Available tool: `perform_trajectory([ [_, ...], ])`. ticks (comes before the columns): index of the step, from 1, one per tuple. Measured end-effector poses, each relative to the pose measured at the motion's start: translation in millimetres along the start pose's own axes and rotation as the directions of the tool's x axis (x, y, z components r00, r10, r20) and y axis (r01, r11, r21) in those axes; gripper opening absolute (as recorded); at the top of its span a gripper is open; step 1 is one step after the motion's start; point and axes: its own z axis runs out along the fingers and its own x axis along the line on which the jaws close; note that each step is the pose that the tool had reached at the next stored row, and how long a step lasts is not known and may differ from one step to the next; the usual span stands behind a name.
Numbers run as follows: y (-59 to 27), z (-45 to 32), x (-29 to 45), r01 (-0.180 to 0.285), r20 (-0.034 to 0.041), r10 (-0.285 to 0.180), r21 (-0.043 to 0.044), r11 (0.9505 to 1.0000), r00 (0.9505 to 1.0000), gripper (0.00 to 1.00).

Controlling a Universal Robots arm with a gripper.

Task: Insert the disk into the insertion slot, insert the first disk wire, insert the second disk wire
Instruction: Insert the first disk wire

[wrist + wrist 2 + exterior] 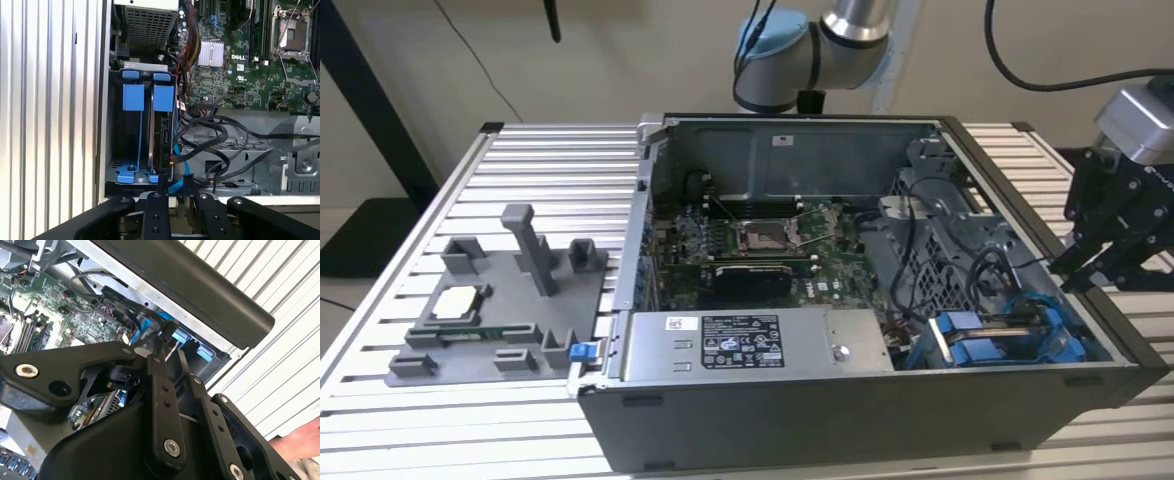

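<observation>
The disk point(162, 132) stands on edge in its blue frame inside the insertion slot point(111, 125), a grey metal bay in the case corner. An empty blue carrier point(133, 97) sits beside it. A blue wire point(176, 165) and black wires point(210, 125) run past the disk's near end; I cannot tell whether any is plugged in. My gripper point(177, 192) hovers just outside the case wall, close to that end of the disk. In the exterior view the gripper point(1101, 275) hangs over the case's right wall, beside the slot point(1014, 335). Nothing shows clearly in the gripper point(170, 351).
The open computer case point(854, 420) lies on a slatted table, with the motherboard point(761, 240) and the power supply point(747, 345) inside. A grey plastic fixture point(494, 300) with upright posts stands at the exterior view's left. Something pink, perhaps a hand point(297, 442), is near the arm.
</observation>
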Motion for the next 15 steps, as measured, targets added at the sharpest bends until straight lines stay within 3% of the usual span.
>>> perform_trajectory([
  [10,-2.6,-1.6,-0.1,0.001,0.0094,-0.001,0.0004,1.0,1.0,1.0],
  [15,-4.1,-1.7,0.5,0.003,0.0311,-0.003,0.0051,1.0,0.9995,1.0],
])
